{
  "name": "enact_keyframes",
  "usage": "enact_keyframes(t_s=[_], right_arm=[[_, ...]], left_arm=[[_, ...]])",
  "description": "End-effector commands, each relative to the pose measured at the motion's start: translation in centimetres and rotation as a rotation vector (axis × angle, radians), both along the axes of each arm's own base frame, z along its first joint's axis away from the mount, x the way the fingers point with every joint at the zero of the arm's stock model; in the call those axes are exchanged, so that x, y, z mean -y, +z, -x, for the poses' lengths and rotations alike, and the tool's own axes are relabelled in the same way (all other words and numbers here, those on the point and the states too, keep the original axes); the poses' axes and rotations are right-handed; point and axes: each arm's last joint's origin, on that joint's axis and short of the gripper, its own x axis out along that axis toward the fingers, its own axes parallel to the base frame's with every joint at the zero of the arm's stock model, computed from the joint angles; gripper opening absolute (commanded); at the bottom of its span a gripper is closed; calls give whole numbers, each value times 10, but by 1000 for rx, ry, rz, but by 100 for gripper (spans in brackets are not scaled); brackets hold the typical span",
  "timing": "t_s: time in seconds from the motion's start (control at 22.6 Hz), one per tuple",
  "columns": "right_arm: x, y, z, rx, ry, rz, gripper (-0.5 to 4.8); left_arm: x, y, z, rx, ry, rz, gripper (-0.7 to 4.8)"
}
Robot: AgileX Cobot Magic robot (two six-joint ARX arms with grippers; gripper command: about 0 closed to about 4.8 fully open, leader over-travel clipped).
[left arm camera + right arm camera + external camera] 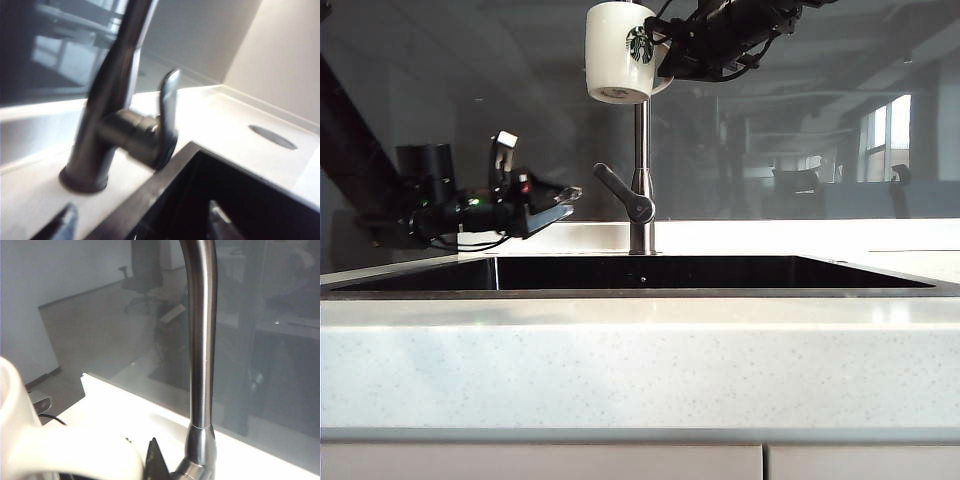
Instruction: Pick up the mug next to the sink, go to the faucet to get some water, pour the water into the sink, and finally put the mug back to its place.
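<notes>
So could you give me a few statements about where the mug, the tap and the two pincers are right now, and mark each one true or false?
1. The mug is held high up near the top of the tap. True.
2. The mug rests on the counter. False: the right pincer holds it in the air.
3. The left pincer is beside the tap's lever, left of it in the exterior view. True.
4. Water is running into the sink. False: no stream shows.
5. The left pincer grips the mug. False: it holds nothing.
</notes>
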Motion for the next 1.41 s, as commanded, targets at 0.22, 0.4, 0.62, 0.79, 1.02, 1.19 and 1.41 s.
enact_keyframes(t_s=[0.22,0.4,0.62,0.79,1.02,1.19,1.41], right_arm=[[2,28,10,100,10,-55,-3],[2,28,10,95,10,-53,-3],[2,28,10,93,10,-53,-3],[2,28,10,93,10,-53,-3],[2,28,10,93,10,-53,-3],[2,28,10,93,14,-53,-3],[2,28,11,93,36,-52,-3]], left_arm=[[35,17,7,60,-62,40,479],[40,20,7,89,20,79,479],[41,27,8,153,89,134,452],[41,30,13,189,16,125,415],[42,34,16,199,-33,134,395],[42,32,13,167,31,162,395],[42,24,7,147,100,113,399]])
